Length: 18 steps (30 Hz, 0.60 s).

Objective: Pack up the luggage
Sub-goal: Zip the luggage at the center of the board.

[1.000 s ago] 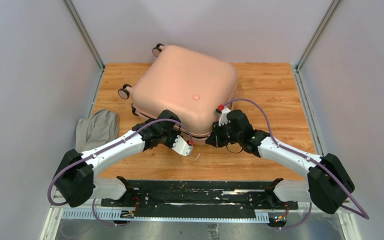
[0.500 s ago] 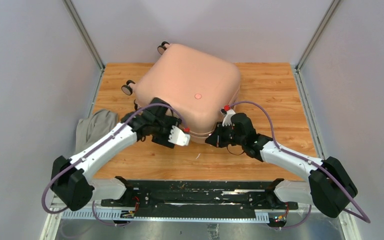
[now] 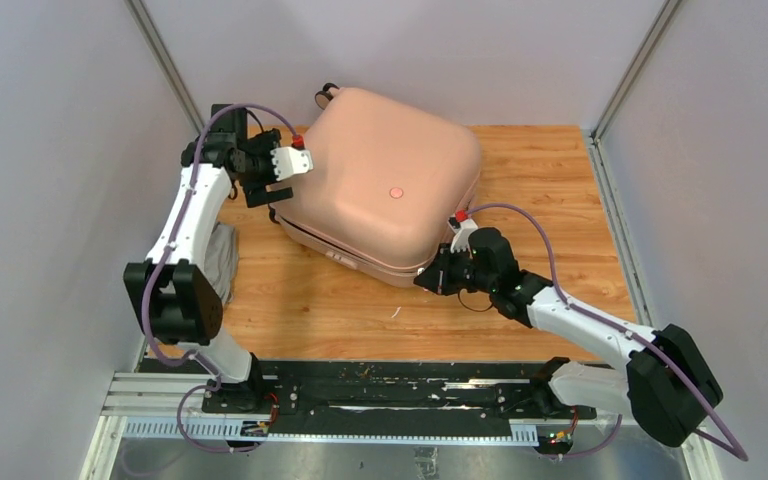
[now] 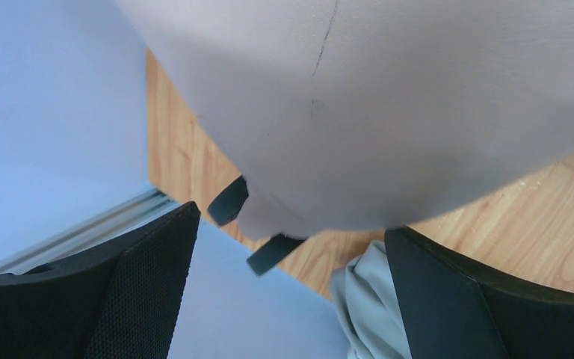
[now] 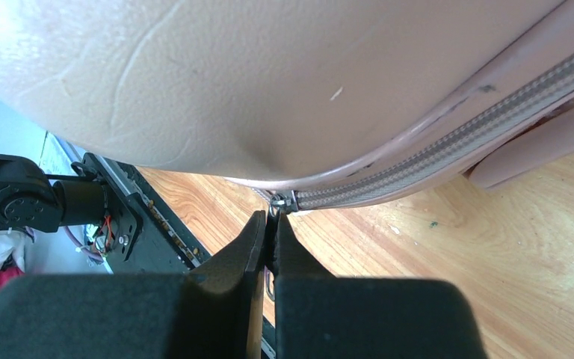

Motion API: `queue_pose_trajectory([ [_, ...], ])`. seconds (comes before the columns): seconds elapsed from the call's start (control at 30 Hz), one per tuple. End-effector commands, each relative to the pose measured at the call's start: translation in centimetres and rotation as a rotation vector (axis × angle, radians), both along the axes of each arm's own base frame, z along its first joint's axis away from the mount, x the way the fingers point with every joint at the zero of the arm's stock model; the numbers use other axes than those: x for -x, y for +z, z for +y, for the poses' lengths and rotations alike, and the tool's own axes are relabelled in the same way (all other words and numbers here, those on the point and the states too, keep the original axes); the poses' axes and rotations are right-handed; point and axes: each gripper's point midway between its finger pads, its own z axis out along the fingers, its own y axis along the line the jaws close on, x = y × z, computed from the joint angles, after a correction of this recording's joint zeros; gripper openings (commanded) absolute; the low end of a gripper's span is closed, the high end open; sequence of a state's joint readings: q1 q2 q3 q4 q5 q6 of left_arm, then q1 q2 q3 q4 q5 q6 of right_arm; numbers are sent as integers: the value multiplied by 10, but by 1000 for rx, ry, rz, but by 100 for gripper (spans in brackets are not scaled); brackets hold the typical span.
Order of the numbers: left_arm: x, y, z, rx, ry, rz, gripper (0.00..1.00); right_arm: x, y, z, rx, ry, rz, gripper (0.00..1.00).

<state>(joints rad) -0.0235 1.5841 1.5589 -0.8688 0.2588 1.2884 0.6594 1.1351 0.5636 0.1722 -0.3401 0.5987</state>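
Observation:
The luggage (image 3: 385, 185), a pale pink hard-shell suitcase, lies flat and closed on the wooden table, turned at an angle. My left gripper (image 3: 278, 178) hangs open at its far left corner, holding nothing. In the left wrist view, the left gripper (image 4: 291, 224) has its black fingers (image 4: 142, 292) spread wide around the luggage shell (image 4: 389, 97) and black wheels (image 4: 228, 200). My right gripper (image 3: 430, 280) is at the near corner. In the right wrist view, the right gripper (image 5: 270, 224) is shut on the zipper pull (image 5: 275, 206) at the end of the grey zipper (image 5: 448, 168).
A grey cloth bundle (image 3: 222, 255) lies on the table's left side, behind the left arm; it also shows low in the left wrist view as grey cloth (image 4: 366, 307). The left wall stands close beside the left gripper. Bare wood (image 3: 550, 170) lies right of the luggage.
The left gripper opened and swung from the luggage's near edge up to its far left corner. The luggage turned and shifted slightly away. The right gripper stayed shut on the zipper pull.

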Motion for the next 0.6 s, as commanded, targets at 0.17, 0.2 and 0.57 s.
queue_pose_trajectory([
  [0.17, -26, -40, 20, -87, -107, 79, 100, -4, 48, 5, -123, 22, -114, 0],
  [0.2, -29, -43, 21, -95, -113, 84, 100, -4, 47, 6, -124, 26, -111, 0],
  [0.57, -23, -45, 23, -127, -134, 87, 32, -4, 33, 4, -106, 29, -82, 0],
])
